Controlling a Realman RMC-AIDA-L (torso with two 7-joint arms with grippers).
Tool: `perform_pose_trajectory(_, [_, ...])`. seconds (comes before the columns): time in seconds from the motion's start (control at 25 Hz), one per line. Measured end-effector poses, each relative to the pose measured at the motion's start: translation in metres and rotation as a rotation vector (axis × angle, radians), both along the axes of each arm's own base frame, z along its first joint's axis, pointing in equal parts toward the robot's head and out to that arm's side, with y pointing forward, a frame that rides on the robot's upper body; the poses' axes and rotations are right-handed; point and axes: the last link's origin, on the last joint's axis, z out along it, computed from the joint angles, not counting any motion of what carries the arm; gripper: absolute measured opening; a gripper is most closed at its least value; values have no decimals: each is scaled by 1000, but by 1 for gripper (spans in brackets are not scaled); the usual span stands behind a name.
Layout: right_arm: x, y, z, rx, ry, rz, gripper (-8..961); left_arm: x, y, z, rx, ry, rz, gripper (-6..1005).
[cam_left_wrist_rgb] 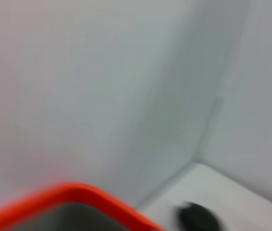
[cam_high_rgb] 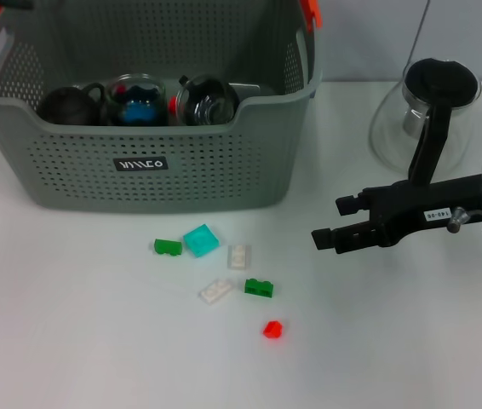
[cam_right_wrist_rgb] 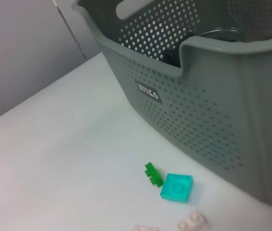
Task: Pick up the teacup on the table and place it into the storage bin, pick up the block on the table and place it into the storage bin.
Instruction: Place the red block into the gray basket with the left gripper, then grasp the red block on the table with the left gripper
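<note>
Blocks lie loose on the white table point(cam_high_rgb: 71, 341), off to the left of the right gripper point(cam_high_rgb: 329, 223) and a bit nearer the robot. There is a teal block point(cam_high_rgb: 200, 240) with a small green block point(cam_high_rgb: 168, 247) just beside it. Close by are two pale white blocks point(cam_high_rgb: 238, 256) point(cam_high_rgb: 215, 291), another green block point(cam_high_rgb: 259, 288), and a little red block point(cam_high_rgb: 272, 329) nearest the robot. None of them is being held.

Farther left of the gripper, and farther from the robot, stands the storage bin point(cam_high_rgb: 156, 162), big and grey-green with lots of little holes. It has a black label point(cam_high_rgb: 141, 164) on its front wall and orange clips point(cam_high_rgb: 309, 10) on its handles. Inside the bin sit a dark teacup point(cam_high_rgb: 66, 104) and two glass cups point(cam_high_rgb: 136, 100) point(cam_high_rgb: 208, 100), side by side.

The right gripper is black and points toward the blocks, hanging above the table. Its two fingers are spread apart with nothing between them.

Behind the gripper stands a glass teapot point(cam_high_rgb: 424, 119) with a black lid and handle.

The left wrist view shows a blurry orange clip point(cam_left_wrist_rgb: 78, 197), walls, a bit of the table and a round black thing; the left gripper cannot be seen.
</note>
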Motion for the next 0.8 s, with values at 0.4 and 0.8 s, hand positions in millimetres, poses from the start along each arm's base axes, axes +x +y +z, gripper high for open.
perform_pose_trajectory(0.4, [-2,0,-1,-2,2,5,927,-2,17,-9,119,74,40,510])
perform_pose_trajectory(0.8, [2,1,3,9,0,-4,927,18,-101,-61,-344,167,-445,892])
